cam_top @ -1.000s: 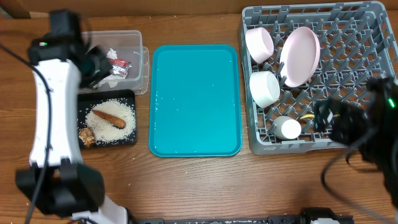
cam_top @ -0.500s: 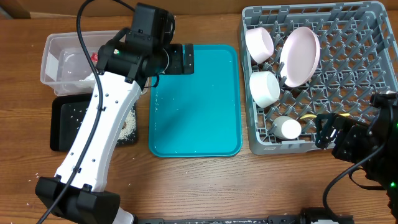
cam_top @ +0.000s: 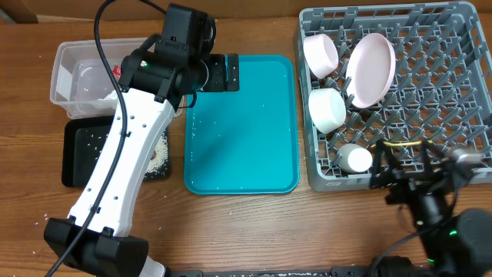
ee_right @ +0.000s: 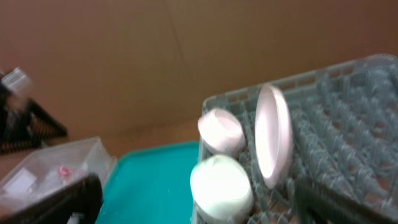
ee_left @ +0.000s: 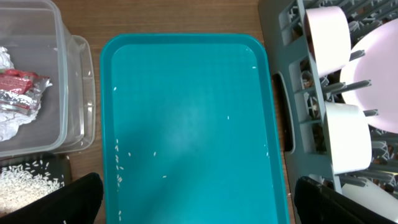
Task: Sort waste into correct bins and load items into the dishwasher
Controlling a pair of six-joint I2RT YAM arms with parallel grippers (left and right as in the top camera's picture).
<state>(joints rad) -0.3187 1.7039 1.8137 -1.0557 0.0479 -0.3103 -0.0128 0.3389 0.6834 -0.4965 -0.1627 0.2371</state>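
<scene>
My left gripper (cam_top: 224,73) (ee_left: 199,210) hangs open and empty over the far end of the teal tray (cam_top: 242,131). The clear tub (cam_top: 77,73) holds a red wrapper (ee_left: 18,83) and crumpled foil. Beside it, the black tray (cam_top: 77,154) has loose rice (ee_left: 25,183); my left arm covers most of it. In the grey rack (cam_top: 453,85) stand a pale pink plate (cam_top: 370,69), two bowls (cam_top: 321,54) (cam_top: 327,109), a small cup (cam_top: 355,159) and the yellow spoon (cam_top: 401,142). My right gripper (cam_top: 403,175) (ee_right: 205,211) is open and empty at the rack's near edge.
A few rice grains lie scattered on the teal tray (ee_left: 186,124). The rack's right half holds only upright pegs and part of the yellow spoon. Bare wooden table runs along the front edge. The right wrist view is blurred.
My left arm swung from the clear tub over to the teal tray and its gripper opened. My right arm turned but stayed at the rack's near edge.
</scene>
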